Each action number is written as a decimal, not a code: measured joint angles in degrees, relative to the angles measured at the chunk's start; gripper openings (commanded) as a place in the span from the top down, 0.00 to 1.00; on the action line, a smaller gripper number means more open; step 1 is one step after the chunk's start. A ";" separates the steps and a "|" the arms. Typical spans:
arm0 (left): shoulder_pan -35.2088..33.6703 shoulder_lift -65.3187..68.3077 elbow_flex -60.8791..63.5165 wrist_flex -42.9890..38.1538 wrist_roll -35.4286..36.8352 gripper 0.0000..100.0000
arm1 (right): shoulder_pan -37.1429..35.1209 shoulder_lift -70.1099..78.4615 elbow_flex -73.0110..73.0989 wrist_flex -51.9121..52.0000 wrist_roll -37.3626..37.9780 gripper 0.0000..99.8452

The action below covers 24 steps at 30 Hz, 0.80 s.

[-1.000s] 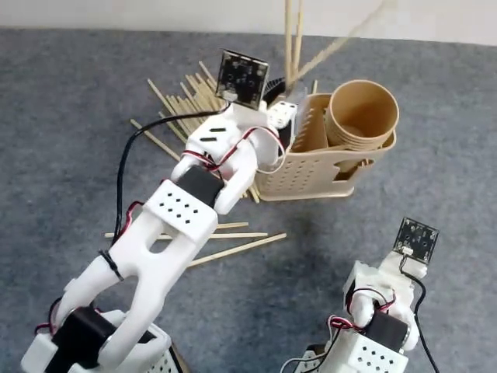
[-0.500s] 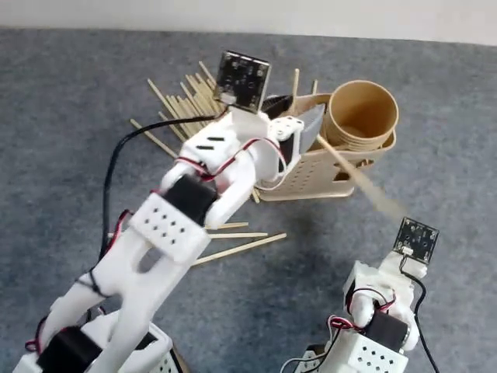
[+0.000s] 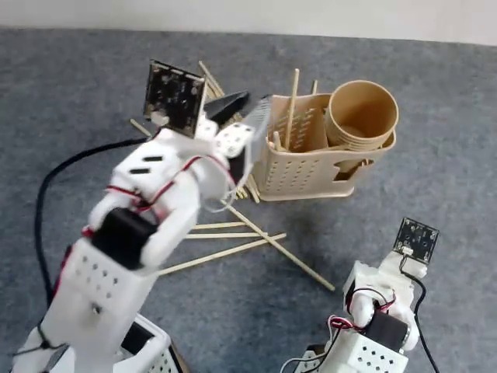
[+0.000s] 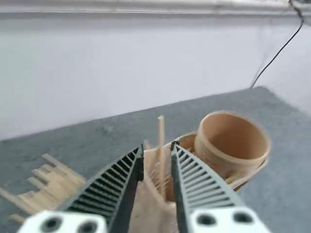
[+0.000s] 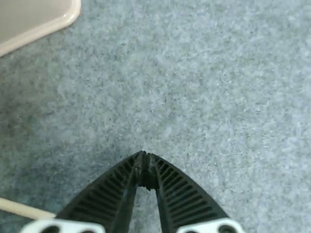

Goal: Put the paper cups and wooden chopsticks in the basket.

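A beige basket (image 3: 311, 167) stands on the grey carpet with stacked paper cups (image 3: 363, 115) in its right compartment and a wooden chopstick (image 3: 291, 105) upright in its left one. My left gripper (image 3: 247, 107) hovers partly open just left of the basket, with nothing between its fingers. In the left wrist view the partly open gripper (image 4: 156, 147) frames the upright chopstick (image 4: 161, 145) beside the cups (image 4: 232, 143). One chopstick (image 3: 283, 250) lies slanted on the carpet in front of the basket. My right gripper (image 5: 146, 160) is shut low over bare carpet, near a basket corner (image 5: 34, 14).
Several loose chopsticks (image 3: 182, 97) are piled behind the left arm, also seen as a chopstick pile (image 4: 46, 182). Three more chopsticks (image 3: 225, 241) lie in front of the basket. The right arm (image 3: 380, 311) sits at the front right. A chopstick end (image 5: 19, 208) lies near the right gripper.
The left gripper held chopsticks upright over the basket, then swung left. One chopstick stayed in the basket; another tipped out onto the carpet. The right arm kept still.
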 measured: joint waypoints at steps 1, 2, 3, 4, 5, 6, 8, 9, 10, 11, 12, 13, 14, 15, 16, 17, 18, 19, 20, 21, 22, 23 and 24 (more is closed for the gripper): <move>-0.97 -1.05 0.00 2.20 -1.49 0.90 | 0.00 0.00 0.00 0.00 0.00 1.00; -2.02 -2.11 0.00 4.48 -2.90 0.90 | 0.00 0.00 0.00 0.00 0.00 1.00; -3.16 -2.99 0.00 7.03 -4.13 0.90 | 0.00 0.00 0.00 0.00 0.00 1.00; -4.31 -3.78 0.00 9.49 -5.36 0.90 | 0.00 0.00 0.00 0.00 0.00 1.00; -5.63 -4.22 0.00 12.04 -6.51 0.90 | 0.00 0.00 0.00 0.00 0.00 1.00; -6.77 -4.57 0.00 14.42 -7.56 0.90 | 0.00 0.00 0.00 0.00 0.00 1.00; -9.14 -4.75 0.00 18.81 -9.85 0.90 | 0.00 0.00 0.00 0.00 0.00 1.00; -10.20 -4.75 0.00 20.92 -11.25 0.90 | 0.00 0.00 0.00 0.00 0.00 1.00; -11.08 -4.75 0.00 23.03 -13.01 0.90 | 0.00 0.00 0.00 0.00 0.00 1.00; -11.78 -4.66 0.00 25.23 -15.12 0.90 | 0.00 0.00 0.00 0.00 0.00 1.00; -12.04 -4.13 0.00 27.52 -17.76 0.90 | 0.00 0.00 0.00 0.00 0.00 1.00; -12.31 -3.25 0.00 29.71 -20.66 0.88 | 0.00 0.00 0.00 0.00 0.00 1.00; -12.31 -1.93 0.00 31.82 -23.47 0.87 | 0.00 0.00 0.00 0.00 0.00 1.00; -12.40 -0.35 0.00 34.20 -26.29 0.84 | 0.00 0.00 0.00 0.00 0.00 1.00; -12.48 1.58 0.00 36.31 -29.01 0.83 | 0.00 0.00 0.00 0.00 0.00 1.00; -13.10 3.60 0.00 38.15 -31.47 0.82 | 0.00 0.00 0.00 0.00 0.00 1.00; -14.07 5.89 0.00 39.30 -33.67 0.81 | 0.00 0.00 0.00 0.00 0.00 1.00; -15.12 8.35 0.00 39.65 -35.34 0.81 | 0.00 0.00 0.00 0.00 0.00 1.00; -16.18 10.81 0.00 39.65 -37.10 0.81 | 0.00 0.00 0.00 0.00 0.00 1.00; -16.97 13.45 0.00 39.65 -39.03 0.81 | 0.00 0.00 0.00 0.00 0.00 1.00; -17.76 16.00 0.00 39.65 -41.14 0.81 | 0.00 0.00 0.00 0.00 0.00 1.00; -18.20 18.55 0.00 39.65 -43.43 0.81 | 0.00 0.00 0.00 0.00 0.00 1.00; -18.46 21.10 0.00 39.65 -45.63 0.81 | 0.00 0.00 0.00 0.00 0.00 1.00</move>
